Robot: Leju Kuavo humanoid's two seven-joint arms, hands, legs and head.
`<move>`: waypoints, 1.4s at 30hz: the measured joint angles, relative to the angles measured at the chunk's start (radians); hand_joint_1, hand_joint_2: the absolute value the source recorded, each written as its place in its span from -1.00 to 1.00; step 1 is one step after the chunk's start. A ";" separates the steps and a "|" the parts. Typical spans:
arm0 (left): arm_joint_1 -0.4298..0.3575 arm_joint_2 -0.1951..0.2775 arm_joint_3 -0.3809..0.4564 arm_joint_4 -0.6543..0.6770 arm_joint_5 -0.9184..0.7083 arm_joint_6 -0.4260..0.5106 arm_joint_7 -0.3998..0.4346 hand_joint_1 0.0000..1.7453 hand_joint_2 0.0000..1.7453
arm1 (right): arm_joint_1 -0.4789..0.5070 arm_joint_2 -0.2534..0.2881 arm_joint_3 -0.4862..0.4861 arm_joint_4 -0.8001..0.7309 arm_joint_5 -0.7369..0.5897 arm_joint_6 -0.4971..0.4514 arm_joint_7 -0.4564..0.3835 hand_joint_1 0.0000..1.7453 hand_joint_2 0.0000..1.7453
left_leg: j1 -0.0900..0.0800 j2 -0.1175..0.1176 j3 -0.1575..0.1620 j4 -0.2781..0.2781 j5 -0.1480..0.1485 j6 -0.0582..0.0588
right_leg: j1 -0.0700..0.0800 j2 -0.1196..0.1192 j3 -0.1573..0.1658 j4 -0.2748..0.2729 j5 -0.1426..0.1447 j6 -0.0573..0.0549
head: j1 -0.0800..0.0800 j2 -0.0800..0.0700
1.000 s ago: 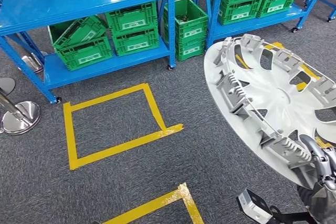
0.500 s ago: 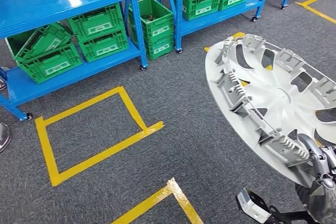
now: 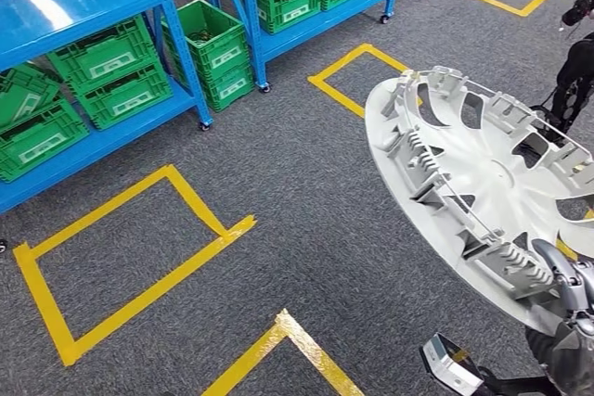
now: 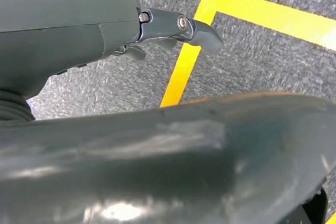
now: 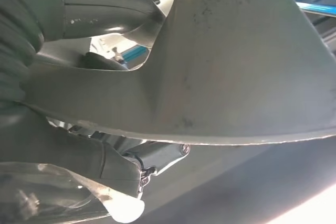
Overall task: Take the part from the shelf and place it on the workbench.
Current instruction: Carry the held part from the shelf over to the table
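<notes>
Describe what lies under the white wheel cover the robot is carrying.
Under the wheel cover lie grey carpet and yellow floor tape, partly hidden. The right hand grips its near rim. The floor directly beneath is covered.

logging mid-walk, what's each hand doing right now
Left hand: empty.
Right hand: holding the white wheel cover by its rim.

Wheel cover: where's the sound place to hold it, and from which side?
By the rim. The wheel cover is a broad thin disc, tilted, its ribbed clip side facing the camera. The right hand already holds the near lower edge from below, fingers hooked over the rim. The spokes look thinner, so probably worse.
</notes>
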 joint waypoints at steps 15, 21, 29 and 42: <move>0.008 0.005 0.000 0.000 0.001 -0.002 0.016 -1.00 -1.00 | -0.009 0.001 0.000 0.003 0.001 0.000 -0.010 1.00 1.00 | 0.015 -0.190 -0.012 0.010 0.000 0.008 | -0.013 0.180 -0.045 0.009 0.031 0.013 | -0.009 0.000; 0.003 0.009 0.000 0.000 0.001 -0.005 0.017 -1.00 -1.00 | -0.026 0.003 0.007 0.014 0.000 0.000 -0.030 1.00 1.00 | 0.014 -0.101 -0.014 -0.008 0.016 0.026 | -0.010 0.056 -0.173 0.266 -0.099 0.032 | 0.002 0.000; -0.002 0.010 0.000 0.000 0.001 -0.007 0.018 -1.00 -1.00 | -0.032 0.005 0.008 0.025 0.000 0.000 -0.032 1.00 1.00 | 0.004 -0.013 -0.013 0.003 0.004 0.002 | 0.001 -0.009 -0.006 0.007 -0.006 0.010 | 0.001 0.000; 0.006 0.010 -0.001 0.000 0.002 -0.008 0.020 -1.00 -1.00 | -0.028 0.011 0.006 0.027 0.000 0.000 -0.030 1.00 1.00 | 0.015 -0.169 -0.049 0.074 -0.002 0.002 | 0.002 0.140 -0.012 0.007 0.008 -0.021 | -0.006 0.000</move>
